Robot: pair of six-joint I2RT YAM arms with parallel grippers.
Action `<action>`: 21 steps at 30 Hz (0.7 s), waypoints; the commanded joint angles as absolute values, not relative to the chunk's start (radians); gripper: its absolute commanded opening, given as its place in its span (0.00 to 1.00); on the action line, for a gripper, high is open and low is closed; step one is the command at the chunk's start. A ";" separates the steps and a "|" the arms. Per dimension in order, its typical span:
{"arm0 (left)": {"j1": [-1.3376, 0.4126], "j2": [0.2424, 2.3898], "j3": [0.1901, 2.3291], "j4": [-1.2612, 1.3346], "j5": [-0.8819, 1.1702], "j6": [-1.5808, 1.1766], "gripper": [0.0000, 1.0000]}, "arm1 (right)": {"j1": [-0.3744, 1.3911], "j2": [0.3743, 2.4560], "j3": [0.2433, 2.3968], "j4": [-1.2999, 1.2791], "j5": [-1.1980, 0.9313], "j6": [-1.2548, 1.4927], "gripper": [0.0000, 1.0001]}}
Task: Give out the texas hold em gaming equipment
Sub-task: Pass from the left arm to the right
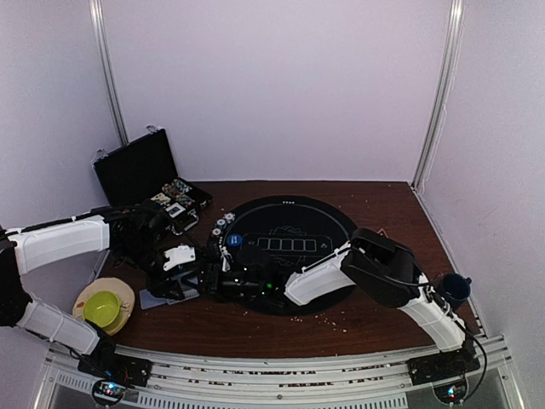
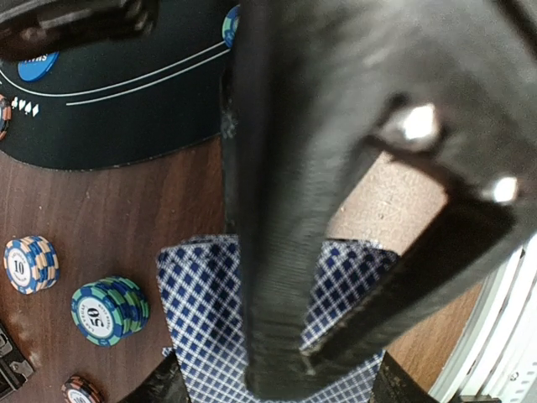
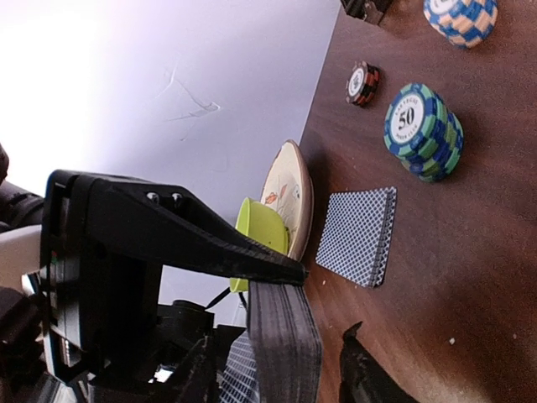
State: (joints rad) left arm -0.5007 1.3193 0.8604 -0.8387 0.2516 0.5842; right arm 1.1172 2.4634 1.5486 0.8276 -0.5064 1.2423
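Jaws of the left gripper (image 2: 277, 388) are half closed on a deck of playing cards (image 3: 285, 336), seen edge-on at the bottom of the right wrist view. The right gripper (image 3: 281, 376) has its jaws parted to either side of that deck, with a narrow gap showing at each edge. Above it in the frame, a second pile of cards (image 3: 357, 235) lies flat near a green-and-blue chip stack (image 3: 424, 130), leaving bare brown surface (image 3: 470, 285) at the lower right.

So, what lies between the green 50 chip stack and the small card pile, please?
Bare wood separates chip stack and card pile, seen in the right wrist view.
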 commanded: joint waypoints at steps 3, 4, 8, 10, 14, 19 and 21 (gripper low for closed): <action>-0.514 1.306 0.872 -0.818 0.274 0.578 0.36 | 1.124 2.491 1.586 0.853 -0.546 1.257 0.33; -0.513 1.304 0.869 -0.818 0.276 0.580 0.37 | 1.124 2.490 1.586 0.853 -0.548 1.256 0.28; -0.516 1.290 0.853 -0.812 0.278 0.585 0.50 | 1.120 2.476 1.578 0.851 -0.558 1.252 0.08; -0.517 1.281 0.845 -0.805 0.273 0.584 0.61 | 1.115 2.457 1.566 0.845 -0.558 1.238 0.05; -0.516 1.265 0.832 -0.785 0.268 0.583 0.95 | 1.104 2.401 1.526 0.811 -0.552 1.196 0.01; -0.515 1.241 0.844 -0.776 0.285 0.579 0.98 | 1.080 2.316 1.446 0.803 -0.536 1.161 0.00; -0.515 1.224 0.854 -0.767 0.292 0.569 0.98 | 1.069 2.289 1.414 0.797 -0.534 1.145 0.00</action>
State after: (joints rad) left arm -0.5125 1.2621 0.8387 -0.8082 0.2539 0.5808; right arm 1.0973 2.3932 1.4609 0.7845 -0.5415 1.2007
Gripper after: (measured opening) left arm 0.977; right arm 0.145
